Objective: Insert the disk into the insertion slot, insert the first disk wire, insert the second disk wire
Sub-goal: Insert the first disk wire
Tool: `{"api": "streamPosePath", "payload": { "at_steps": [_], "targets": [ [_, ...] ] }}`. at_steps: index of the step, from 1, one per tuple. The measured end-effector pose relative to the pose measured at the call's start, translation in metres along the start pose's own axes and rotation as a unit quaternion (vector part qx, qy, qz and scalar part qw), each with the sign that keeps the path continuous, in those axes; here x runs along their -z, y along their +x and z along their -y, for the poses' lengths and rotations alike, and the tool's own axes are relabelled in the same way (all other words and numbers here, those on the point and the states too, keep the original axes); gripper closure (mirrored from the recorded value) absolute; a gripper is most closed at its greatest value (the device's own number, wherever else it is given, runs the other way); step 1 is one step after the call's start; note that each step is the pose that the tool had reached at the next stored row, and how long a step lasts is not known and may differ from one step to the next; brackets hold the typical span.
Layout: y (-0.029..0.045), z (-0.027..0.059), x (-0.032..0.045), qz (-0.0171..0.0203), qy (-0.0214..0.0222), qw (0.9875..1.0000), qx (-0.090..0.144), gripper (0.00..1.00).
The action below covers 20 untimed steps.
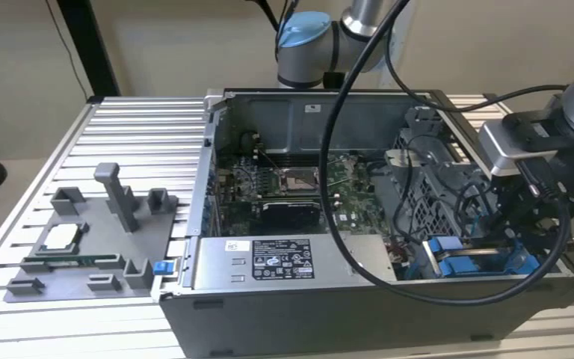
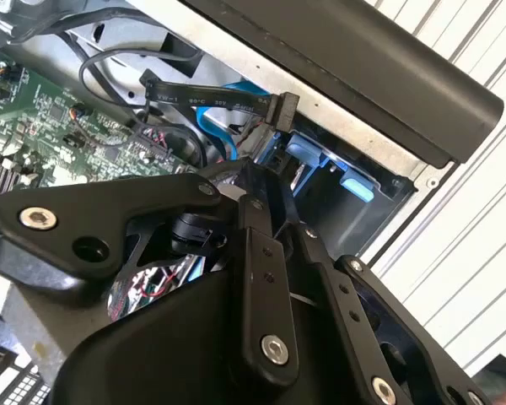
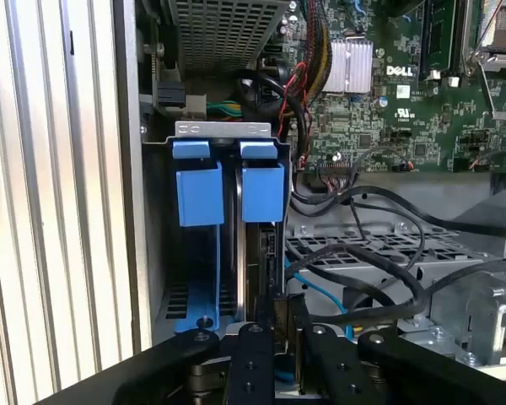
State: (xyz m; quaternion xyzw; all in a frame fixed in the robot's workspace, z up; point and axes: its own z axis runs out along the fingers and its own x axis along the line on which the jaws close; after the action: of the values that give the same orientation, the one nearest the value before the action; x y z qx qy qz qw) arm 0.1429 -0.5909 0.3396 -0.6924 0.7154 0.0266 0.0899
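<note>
1. Over on the exterior view's left, a grey fixture tray (image 1: 87, 239) with upright posts sits on the slatted metal surface (image 1: 137, 127), well away from the action.
2. In the middle is the open computer case (image 1: 367, 318). The grey power-supply box (image 1: 267, 262) sits along its near edge and the green board (image 1: 297, 187) is behind it.
3. At the case's corner on the exterior view's right is the insertion slot (image 3: 223, 129), a grey metal cage with blue plastic bits.
4. The disk (image 3: 257, 261) is already sitting in that slot. In the first wrist view you see it edge-on: a thin dark slab standing upright, clipped in its bright blue frame, with two chunky blue tabs (image 3: 198, 190) at the far end.
5. The end effector (image 3: 285, 316) is right at the disk's near end, basically lined up with its edge and just beside it. It's drawn in narrow, tips nearly together. I can't tell if anything is pinched between them.
6. A bundle of black cables (image 3: 379, 253) and one blue cable (image 3: 320, 295) loop past just beside the end effector. In the second wrist view a flat black connector (image 2: 278, 105) hangs near the blue frame.
</note>
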Motion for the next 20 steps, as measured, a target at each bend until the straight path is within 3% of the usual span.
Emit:
{"api": "streamPosePath", "payload": {
  "at_steps": [20],
  "targets": [
    [0.0019, -0.0004, -0.0037, -0.0009, 0.0024, 0.9999, -0.013, 1.00]
  ]
}}
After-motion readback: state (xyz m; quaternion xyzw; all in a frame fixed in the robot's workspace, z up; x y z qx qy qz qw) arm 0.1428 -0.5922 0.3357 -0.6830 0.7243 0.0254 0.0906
